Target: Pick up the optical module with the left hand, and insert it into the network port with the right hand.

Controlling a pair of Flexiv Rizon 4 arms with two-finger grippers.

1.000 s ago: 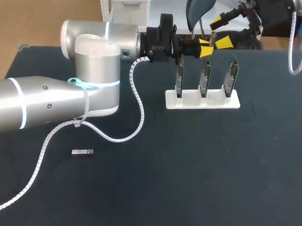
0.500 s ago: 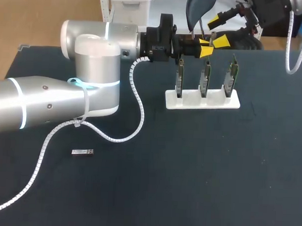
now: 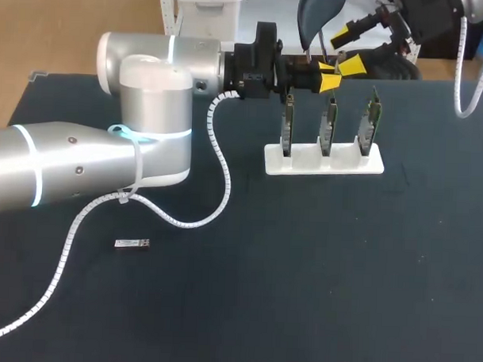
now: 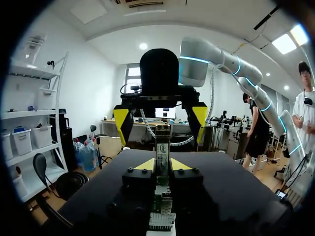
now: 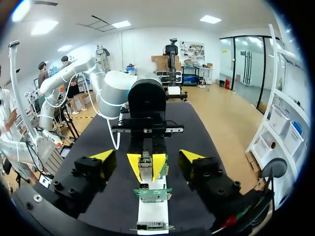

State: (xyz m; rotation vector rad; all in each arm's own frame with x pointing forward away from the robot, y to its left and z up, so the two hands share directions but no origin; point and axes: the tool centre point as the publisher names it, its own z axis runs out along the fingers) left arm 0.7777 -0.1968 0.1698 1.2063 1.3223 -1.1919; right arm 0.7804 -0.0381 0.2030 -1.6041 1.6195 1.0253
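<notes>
My left gripper [image 3: 328, 77] [image 4: 162, 163] reaches across the back of the table above the white stand [image 3: 306, 162]. It is shut on a slim metal optical module [image 3: 338, 59] [image 4: 162, 147] whose free end sticks out past the yellow tips. My right gripper [image 3: 350, 50] [image 5: 147, 157] faces it from the far side, open, with one finger on each side of the module's free end and touching nothing. The stand holds three upright green port boards [image 3: 329, 120]; one board [image 5: 153, 194] lies just under both grippers. A second module [image 3: 132, 243] lies flat on the table at the near left.
The left arm's white cable [image 3: 218, 164] loops down over the dark table top [image 3: 318, 271]. The table's back edge runs close behind the two grippers.
My right gripper has shifted slightly left, toward the held module, and its fingers stand a little closer together. The left arm and its module have not moved.
</notes>
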